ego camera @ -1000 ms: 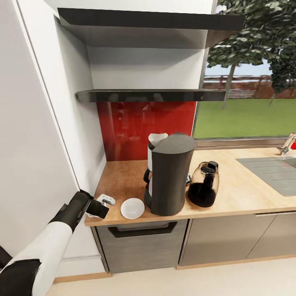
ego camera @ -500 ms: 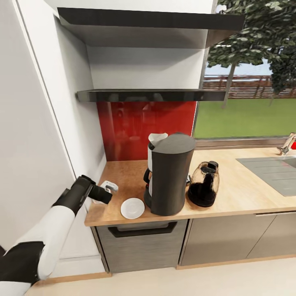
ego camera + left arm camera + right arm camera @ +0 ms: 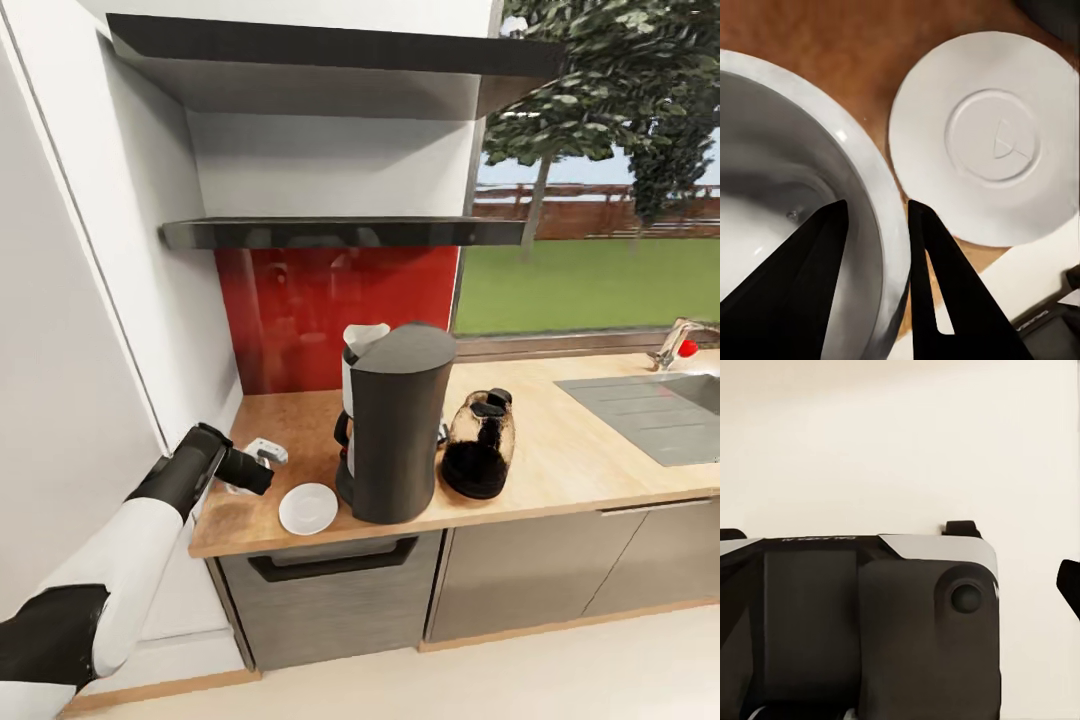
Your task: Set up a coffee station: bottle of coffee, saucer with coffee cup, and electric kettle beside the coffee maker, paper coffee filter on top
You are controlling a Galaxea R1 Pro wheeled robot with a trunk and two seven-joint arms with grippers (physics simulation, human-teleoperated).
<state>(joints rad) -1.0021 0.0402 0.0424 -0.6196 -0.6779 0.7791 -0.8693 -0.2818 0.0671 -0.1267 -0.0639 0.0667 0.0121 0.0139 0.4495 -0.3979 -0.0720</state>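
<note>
Left gripper (image 3: 262, 462) clamped on the cup (image 3: 802, 225) rim, one finger inside the bowl and one outside, held above the table (image 3: 560, 440) just left of the saucer (image 3: 308, 508); saucer flat on the table at the front edge, touching or nearly touching the coffee maker (image 3: 392, 420) on its left side. Electric kettle standing just right of the coffee maker, white filter (image 3: 362, 338) poking up at the coffee maker's back left. Right gripper's state impossible to tell from its wrist view, with dark robot housing (image 3: 870, 622) before pale floor.
</note>
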